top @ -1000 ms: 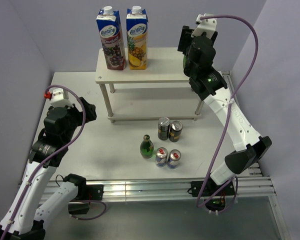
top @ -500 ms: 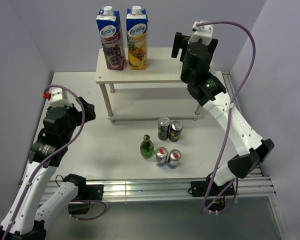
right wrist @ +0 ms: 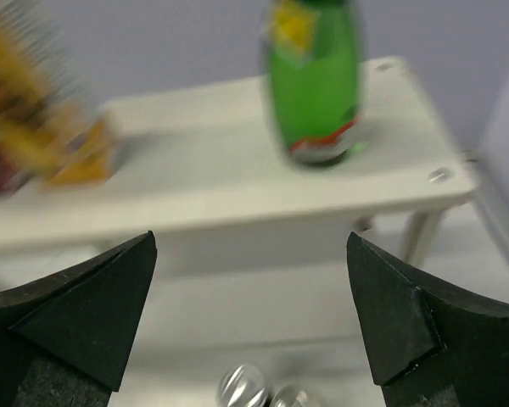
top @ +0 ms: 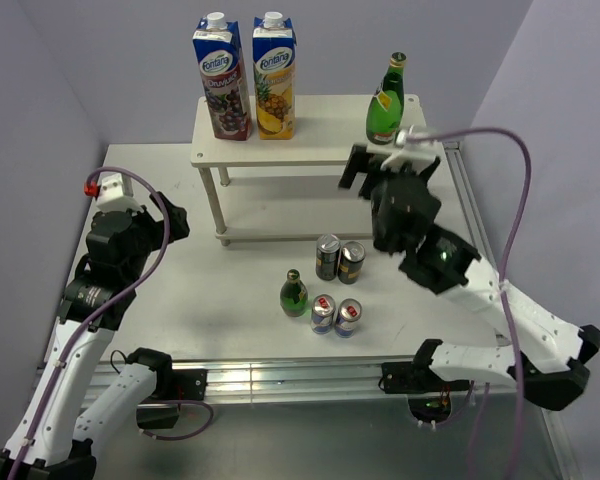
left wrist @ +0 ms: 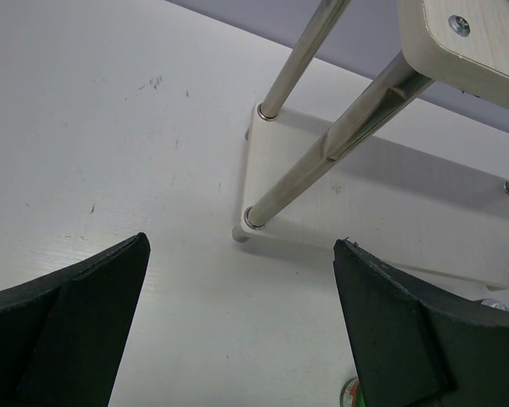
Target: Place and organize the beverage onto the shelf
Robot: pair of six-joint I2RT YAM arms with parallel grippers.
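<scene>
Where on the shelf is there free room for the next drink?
The top board is bare between the yellow carton and the green bottle. The lower board looks bare along its visible length. The table in front is crowded: four cans and a small bottle stand close together.

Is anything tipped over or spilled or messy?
No, nothing looks odd. One green bottle stands upright on the top board of the shelf near the right end, with two juice cartons upright at the left. The other bottle and four cans stand upright on the table. No spills.
</scene>
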